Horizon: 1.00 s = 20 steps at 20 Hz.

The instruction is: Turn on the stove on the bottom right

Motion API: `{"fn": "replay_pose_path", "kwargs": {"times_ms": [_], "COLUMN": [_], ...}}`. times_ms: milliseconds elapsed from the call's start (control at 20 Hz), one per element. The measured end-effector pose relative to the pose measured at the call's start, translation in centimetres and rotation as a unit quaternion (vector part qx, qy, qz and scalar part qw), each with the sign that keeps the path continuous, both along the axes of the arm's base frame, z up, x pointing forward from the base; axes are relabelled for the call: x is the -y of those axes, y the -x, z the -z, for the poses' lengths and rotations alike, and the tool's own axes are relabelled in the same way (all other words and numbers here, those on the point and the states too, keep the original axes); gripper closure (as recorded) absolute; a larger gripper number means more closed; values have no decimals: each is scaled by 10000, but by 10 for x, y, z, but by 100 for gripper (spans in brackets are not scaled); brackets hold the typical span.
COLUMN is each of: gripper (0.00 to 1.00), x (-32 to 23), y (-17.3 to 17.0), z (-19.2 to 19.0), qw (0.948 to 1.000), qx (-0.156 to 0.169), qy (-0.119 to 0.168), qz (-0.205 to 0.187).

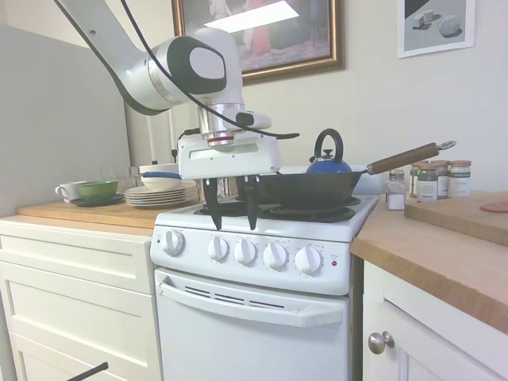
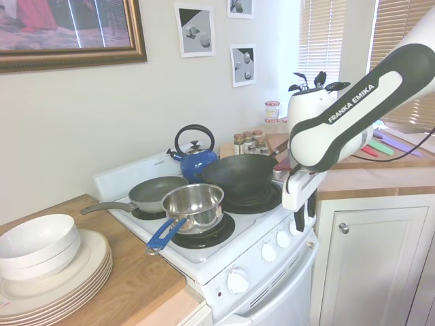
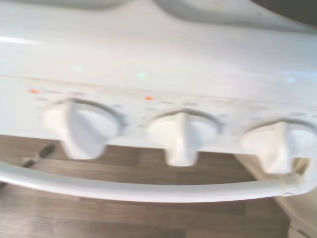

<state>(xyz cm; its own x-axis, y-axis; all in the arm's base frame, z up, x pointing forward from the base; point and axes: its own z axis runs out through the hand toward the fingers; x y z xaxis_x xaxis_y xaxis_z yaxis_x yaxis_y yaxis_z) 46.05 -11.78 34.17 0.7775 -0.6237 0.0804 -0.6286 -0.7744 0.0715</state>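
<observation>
The white stove (image 1: 254,317) stands between two wooden counters, with five round white knobs (image 1: 275,255) in a row on its front panel and a small red light (image 1: 334,263) at the right end. My gripper (image 1: 233,226) hangs open just above and in front of the panel. Its black fingertips (image 1: 214,226) point down over the second and third knobs from the left, touching none. From the other side, the gripper (image 2: 304,216) is at the stove's front edge. The wrist view shows three knobs (image 3: 182,136) close up and blurred, above the door handle (image 3: 148,188).
A black wok (image 1: 305,189) with a wooden handle and a blue kettle (image 1: 328,163) sit on the right burners. A steel saucepan (image 2: 194,204) and a grey frying pan (image 2: 153,193) occupy the others. Stacked plates (image 2: 61,272), spice jars (image 1: 432,181) and a cream cabinet (image 1: 421,341) flank the stove.
</observation>
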Motion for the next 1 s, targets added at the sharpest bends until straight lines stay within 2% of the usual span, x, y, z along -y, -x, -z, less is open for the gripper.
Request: {"fn": "replay_pose_path", "kwargs": {"times_ms": [1000], "gripper": [100], "x": [77], "y": [-7], "z": [21], "qw": [9988], "qx": [186], "qy": [188], "qz": [422]}}
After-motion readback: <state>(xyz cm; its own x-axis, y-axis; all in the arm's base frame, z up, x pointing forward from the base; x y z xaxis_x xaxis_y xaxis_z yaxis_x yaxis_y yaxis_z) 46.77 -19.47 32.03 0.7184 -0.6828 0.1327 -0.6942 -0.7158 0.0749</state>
